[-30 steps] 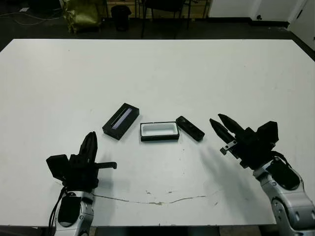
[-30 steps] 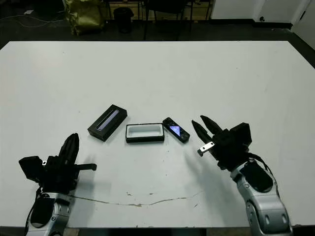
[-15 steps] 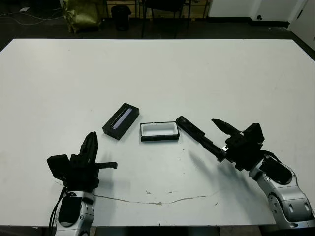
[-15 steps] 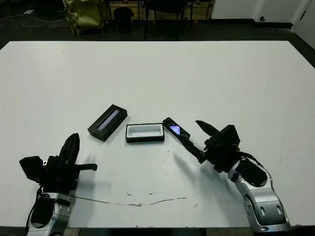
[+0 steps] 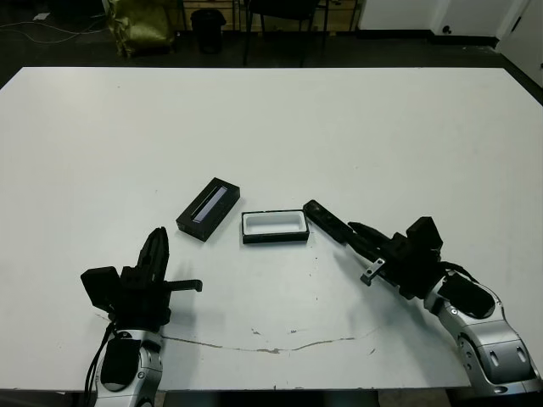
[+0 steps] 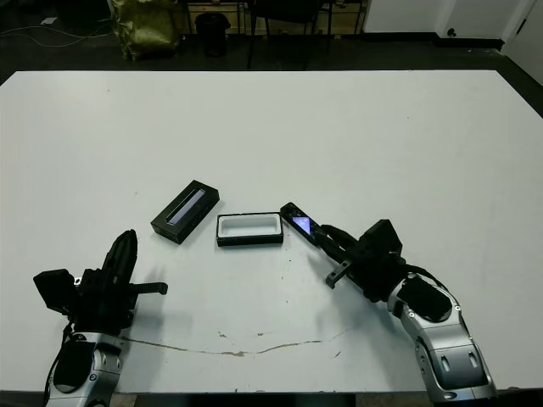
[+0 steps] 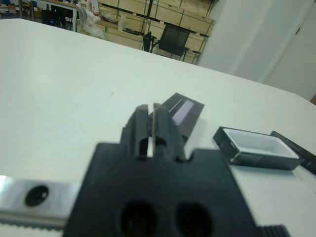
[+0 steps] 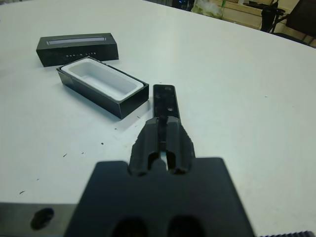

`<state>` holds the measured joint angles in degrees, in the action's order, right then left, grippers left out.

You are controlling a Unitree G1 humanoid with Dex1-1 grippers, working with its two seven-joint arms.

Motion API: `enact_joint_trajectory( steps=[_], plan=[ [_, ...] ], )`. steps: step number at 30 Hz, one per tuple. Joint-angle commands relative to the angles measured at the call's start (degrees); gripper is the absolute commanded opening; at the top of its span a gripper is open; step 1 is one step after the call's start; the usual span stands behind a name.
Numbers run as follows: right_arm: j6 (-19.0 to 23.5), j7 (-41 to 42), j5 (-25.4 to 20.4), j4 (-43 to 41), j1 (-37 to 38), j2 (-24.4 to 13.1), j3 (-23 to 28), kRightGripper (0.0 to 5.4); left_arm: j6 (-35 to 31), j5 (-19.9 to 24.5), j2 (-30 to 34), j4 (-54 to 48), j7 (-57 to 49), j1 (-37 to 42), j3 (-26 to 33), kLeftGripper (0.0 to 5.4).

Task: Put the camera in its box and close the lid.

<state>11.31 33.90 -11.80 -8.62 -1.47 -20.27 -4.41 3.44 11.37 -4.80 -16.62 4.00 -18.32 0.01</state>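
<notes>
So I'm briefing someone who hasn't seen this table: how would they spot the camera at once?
On the white table, three small dark things lie in a row near the middle. The camera is the one furthest towards the robot's right, a slim black bar lying just off the end of the white-lined box. It is the thinnest of the three, with a bluish patch on its face, and the right gripper points at it.

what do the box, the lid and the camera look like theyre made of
The box: probably cardboard, matte black outside, with a smooth white moulded lining that looks like plastic. The lid: matte black, likely card as well, with a glossy bluish-grey strip on top that catches light. The camera: hard black casing, probably plastic or metal, with a small hole showing.
</notes>
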Motion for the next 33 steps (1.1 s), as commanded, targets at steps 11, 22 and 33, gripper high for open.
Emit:
enact_joint_trajectory(
  steps=[11,22,33],
  plan=[
    [10.2,1.6,-3.0,-6.4,-3.5,-4.5,3.0,1.72,-0.5,-2.1,0.6,0.5,-0.9,-0.6,-0.5,0.00],
    [20.2,2.9,-4.9,-10.7,-9.7,-10.5,3.5,3.95,-0.4,-2.1,0.3,0.8,-0.9,-0.3,-0.4,0.00],
    [23.7,5.8,-2.4,-5.5,-13.2,-12.4,-3.0,5.37,0.3,-2.3,0.4,0.9,-0.8,-0.4,-0.6,0.00]
  ],
)
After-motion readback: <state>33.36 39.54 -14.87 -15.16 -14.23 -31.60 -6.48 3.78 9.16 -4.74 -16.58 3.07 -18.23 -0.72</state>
